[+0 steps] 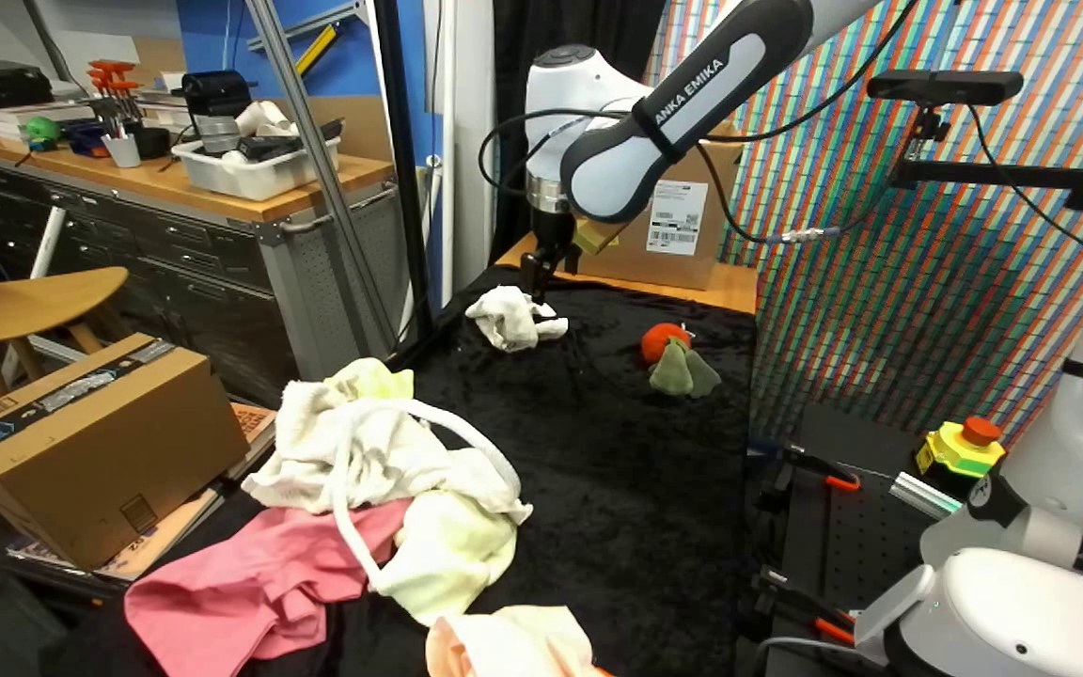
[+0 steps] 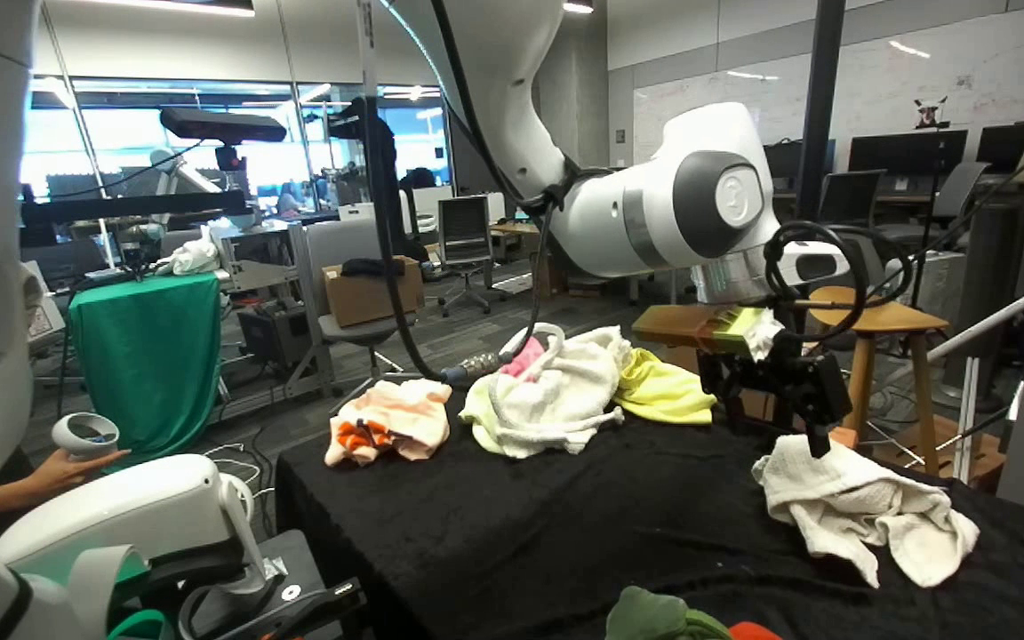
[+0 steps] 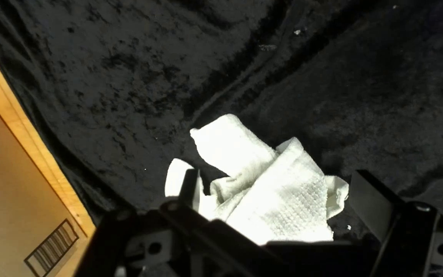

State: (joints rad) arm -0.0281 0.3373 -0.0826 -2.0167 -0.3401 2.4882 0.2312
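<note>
A crumpled, waffle-textured white cloth (image 3: 283,207) lies in overlapping folds on black velvety fabric (image 3: 129,96). The black two-fingered gripper (image 3: 276,181) above it has its fingers spread, released.

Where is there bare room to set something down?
On the black cloth: a wide patch between the fabric heap and the red and green object, and a smaller one between that object and the white towel. Crowded: the heap, and the towel at the open fingers.
</note>
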